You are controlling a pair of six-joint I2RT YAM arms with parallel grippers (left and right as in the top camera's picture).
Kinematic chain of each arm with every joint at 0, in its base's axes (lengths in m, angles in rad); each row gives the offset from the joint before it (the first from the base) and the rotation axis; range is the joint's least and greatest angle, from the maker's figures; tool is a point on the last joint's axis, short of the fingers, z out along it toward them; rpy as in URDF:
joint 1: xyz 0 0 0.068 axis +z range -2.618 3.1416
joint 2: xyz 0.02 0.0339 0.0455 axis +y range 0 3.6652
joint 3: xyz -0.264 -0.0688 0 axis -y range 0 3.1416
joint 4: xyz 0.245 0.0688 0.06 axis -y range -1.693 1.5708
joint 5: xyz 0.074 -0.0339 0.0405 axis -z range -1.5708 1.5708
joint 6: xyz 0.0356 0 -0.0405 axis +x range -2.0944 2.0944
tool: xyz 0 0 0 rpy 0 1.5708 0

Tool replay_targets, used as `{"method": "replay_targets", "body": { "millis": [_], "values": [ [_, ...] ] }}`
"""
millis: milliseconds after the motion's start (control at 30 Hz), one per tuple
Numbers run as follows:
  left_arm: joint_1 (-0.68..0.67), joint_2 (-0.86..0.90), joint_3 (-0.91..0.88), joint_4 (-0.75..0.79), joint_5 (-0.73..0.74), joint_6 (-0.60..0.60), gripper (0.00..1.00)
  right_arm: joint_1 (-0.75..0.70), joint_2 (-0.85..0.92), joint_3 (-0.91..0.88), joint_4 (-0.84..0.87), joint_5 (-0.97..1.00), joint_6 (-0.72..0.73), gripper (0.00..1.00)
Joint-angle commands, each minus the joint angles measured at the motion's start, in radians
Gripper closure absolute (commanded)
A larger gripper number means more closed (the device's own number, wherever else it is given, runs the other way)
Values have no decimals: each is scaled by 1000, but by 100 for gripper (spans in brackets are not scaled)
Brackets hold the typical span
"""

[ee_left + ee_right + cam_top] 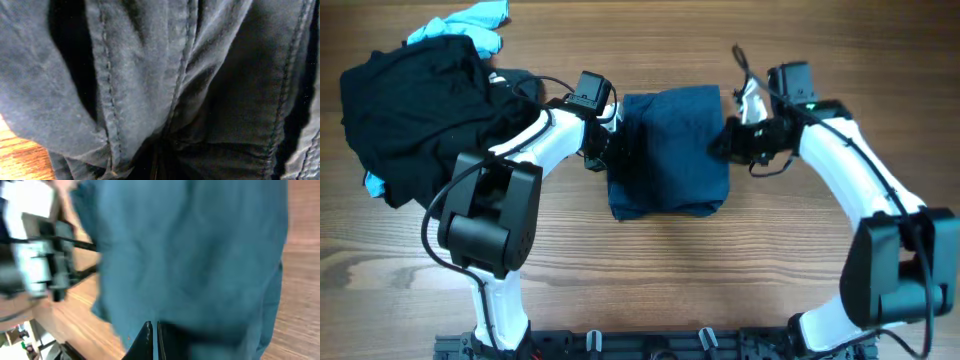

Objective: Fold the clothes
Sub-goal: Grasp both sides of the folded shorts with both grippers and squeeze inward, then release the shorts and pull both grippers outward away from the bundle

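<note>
One navy garment (668, 150) lay on the worktop (720, 280) near one black pile (410, 110). The right claw (725, 140) was shut on nothing above the garment; the left claw was shut at the garment's edge.

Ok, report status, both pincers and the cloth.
Left pincer at left edge of navy garment, shut. Right pincer shut and empty above its right edge. Black clothes pile off left, not blocking.

Overhead looks straight down on table (800, 290), both wrist views close on blue garment (670, 150)
</note>
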Motion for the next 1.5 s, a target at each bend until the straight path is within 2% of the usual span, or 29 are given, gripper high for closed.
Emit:
{"method": "replay_targets", "body": {
  "millis": [0, 167, 467, 600, 700, 833, 900, 967, 1000, 1033, 1133, 1233, 1333, 1467],
  "values": [
    [-26, 91, -37, -2, -62, -5, 96, 24, 48, -93, 58, 45, 57, 96],
    [-25, 91, -37, -2, -77, -4, 96, 24, 93, -206, 163, 184, 166, 96],
    [-25, 98, -37, -5, -115, -4, 96, 23, 293, -263, 272, 177, 201, 96],
    [-22, 87, -35, -28, -114, -8, 96, 23, 218, -195, 212, 132, 154, 96],
    [-22, 25, -34, -56, -113, -8, 95, 23, 98, -125, 126, 108, 127, 96],
    [-22, -97, -34, -74, -91, -6, 78, 23, -70, -71, 82, 64, 127, 94],
    [-22, -151, -34, -86, -92, 2, 68, 23, -140, -51, 59, 64, 124, 79],
    [-16, -201, -34, -100, -91, 3, 54, 23, -197, -22, 21, 65, 100, 56],
    [-8, -228, -34, -110, -91, 3, 50, 22, -231, 6, -10, 65, 91, 45],
    [5, -253, -34, -125, -90, 3, 46, 19, -261, 31, -38, 65, 77, 37],
    [61, -260, -35, -167, -37, 3, 41, -6, -332, 78, -92, 64, 55, 27],
    [121, -240, -50, -173, -31, 3, 36, -47, -396, 122, -161, 63, -10, 13],
    [154, -213, -79, -124, -32, 3, 36, -69, -419, 195, -266, 57, -96, 8],
    [149, -167, -109, -45, -31, -2, 37, -69, -438, 246, -309, 49, -112, 7]
  ]
}}
